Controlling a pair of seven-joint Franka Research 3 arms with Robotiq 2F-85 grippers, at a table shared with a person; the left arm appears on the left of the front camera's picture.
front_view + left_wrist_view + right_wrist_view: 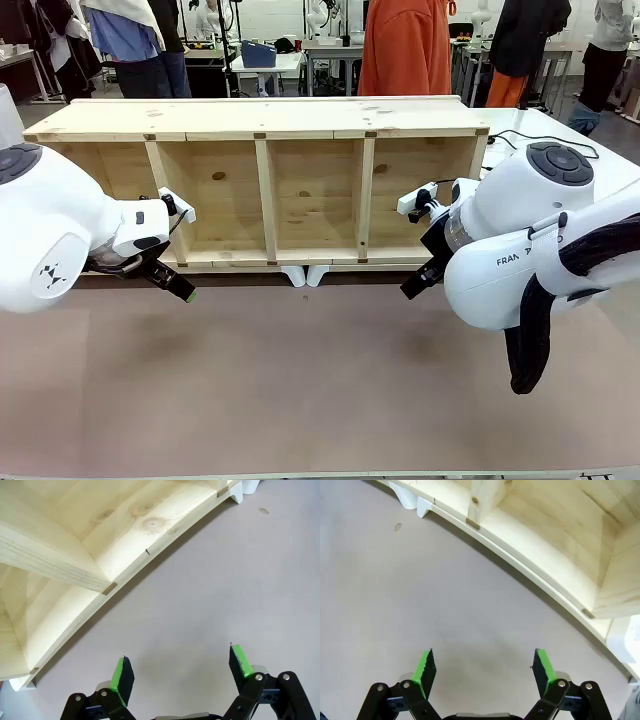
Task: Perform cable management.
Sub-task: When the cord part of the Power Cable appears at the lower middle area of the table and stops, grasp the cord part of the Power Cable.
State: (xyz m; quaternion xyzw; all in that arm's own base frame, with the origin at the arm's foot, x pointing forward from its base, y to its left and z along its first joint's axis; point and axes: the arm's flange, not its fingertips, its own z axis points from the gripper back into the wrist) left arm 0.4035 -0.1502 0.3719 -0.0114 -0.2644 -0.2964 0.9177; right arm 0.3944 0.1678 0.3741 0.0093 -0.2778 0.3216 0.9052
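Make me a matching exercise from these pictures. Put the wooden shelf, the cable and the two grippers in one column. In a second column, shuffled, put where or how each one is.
Column one:
1. wooden shelf
2. cable
3. left gripper
4. right gripper

Column two:
A. open, over the table in front of the shelf's right end
B. thin and black, lying past the shelf's far right corner
C. open, over the table in front of the shelf's left end
D. long, pale wood, compartments open toward the robot

Pairs: 1-D, 2-B, 3-C, 4-A
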